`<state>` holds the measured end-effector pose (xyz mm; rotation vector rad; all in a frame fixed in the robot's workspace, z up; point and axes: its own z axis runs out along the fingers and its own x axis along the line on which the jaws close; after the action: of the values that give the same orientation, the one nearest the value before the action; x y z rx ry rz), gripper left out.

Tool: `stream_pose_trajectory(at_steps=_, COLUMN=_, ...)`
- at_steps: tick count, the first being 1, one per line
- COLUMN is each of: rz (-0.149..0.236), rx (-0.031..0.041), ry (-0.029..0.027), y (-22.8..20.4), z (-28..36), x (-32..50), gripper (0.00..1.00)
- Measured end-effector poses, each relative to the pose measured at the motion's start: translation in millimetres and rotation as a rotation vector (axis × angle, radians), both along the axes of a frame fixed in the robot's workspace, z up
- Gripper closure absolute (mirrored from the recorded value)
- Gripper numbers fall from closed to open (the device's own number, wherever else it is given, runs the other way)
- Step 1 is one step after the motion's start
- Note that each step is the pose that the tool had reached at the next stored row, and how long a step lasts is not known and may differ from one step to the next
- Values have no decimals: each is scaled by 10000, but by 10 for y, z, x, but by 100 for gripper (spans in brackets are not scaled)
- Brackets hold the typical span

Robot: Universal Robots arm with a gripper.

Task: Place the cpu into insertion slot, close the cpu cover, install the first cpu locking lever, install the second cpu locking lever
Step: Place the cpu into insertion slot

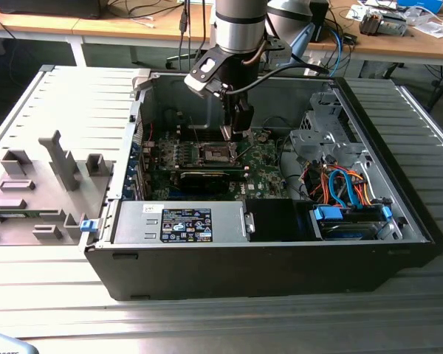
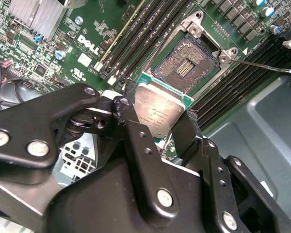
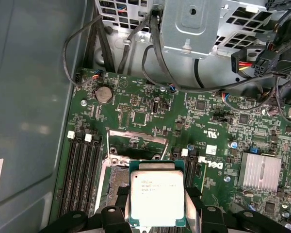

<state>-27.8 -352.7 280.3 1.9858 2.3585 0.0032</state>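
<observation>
At the exterior view's left a grey fixture tray [image 1: 29, 199] lies beside the open computer case [image 1: 207, 273]. Further right, towards the middle of the case, the arm reaches down so that the gripper [image 1: 240, 131] hangs just above the green motherboard [image 1: 269, 166], close over the insertion slot [image 1: 215, 153]. At the exterior view's right stand the drive cage [image 1: 317, 133] and a bundle of coloured cables [image 1: 343, 188]. In both wrist views the jaws are pinched on two opposite edges of the cpu [image 2: 160, 112] [image 3: 155, 196], held flat with its metal face towards the cameras. In the second wrist view the insertion slot [image 2: 184, 65] is bare, its contact field exposed, and the chip sits above and partly to one side of it, not seated. A thin locking lever [image 2: 266, 66] sticks out free beside the socket, and in the first wrist view a silvery frame, probably the cpu cover [image 3: 136, 155], stands open beyond the chip. So the first step, placing the cpu, appears to be in hand. Seating it would call for squaring the chip's edges with the socket rim and lowering it level, without dragging across the contacts.
</observation>
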Motion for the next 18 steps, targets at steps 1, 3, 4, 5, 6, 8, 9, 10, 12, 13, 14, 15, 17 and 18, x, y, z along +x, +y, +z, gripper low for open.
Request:
stream_pose_trajectory(at_steps=1, rz=-8, rx=0, ry=-1, y=0, z=0, x=0, gripper=46)
stream_pose_trajectory(at_steps=3, rz=-20, rx=0, ry=-1, y=0, z=0, x=0, gripper=46)
stream_pose_trajectory(at_steps=4, rz=-25, rx=0, ry=-1, y=0, z=0, x=0, gripper=46)
stream_pose_trajectory(at_steps=5, rz=-30, rx=1, ry=-1, y=0, z=0, x=0, gripper=46)
stream_pose_trajectory(at_steps=6, rz=-37, rx=0, ry=-1, y=0, z=0, x=0, gripper=46)
stream_pose_trajectory(at_steps=8, rz=-46, rx=0, ry=-1, y=0, z=0, x=0, gripper=46)
stream_pose_trajectory(at_steps=9, rz=-54, rx=1, ry=0, y=0, z=0, x=0, gripper=46)
stream_pose_trajectory(at_steps=10, rz=-62, rx=0, ry=-1, y=0, z=0, x=0, gripper=46)
stream_pose_trajectory(at_steps=12, rz=-70, rx=0, ry=-1, y=0, z=0, x=0, gripper=46)
stream_pose_trajectory(at_steps=13, rz=-78, rx=0, ry=-1, y=0, z=0, x=0, gripper=46)
stream_pose_trajectory(at_steps=14, rz=-81, rx=0, ry=-1, y=0, z=0, x=0, gripper=46)
stream_pose_trajectory(at_steps=15, rz=-85, rx=0, ry=-1, y=0, z=0, x=0, gripper=46)
stream_pose_trajectory(at_steps=17, rz=-99, rx=0, ry=-1, y=0, z=0, x=1, gripper=46)
stream_pose_trajectory(at_steps=18, rz=-109, rx=0, ry=-1, y=0, z=0, x=0, gripper=46)
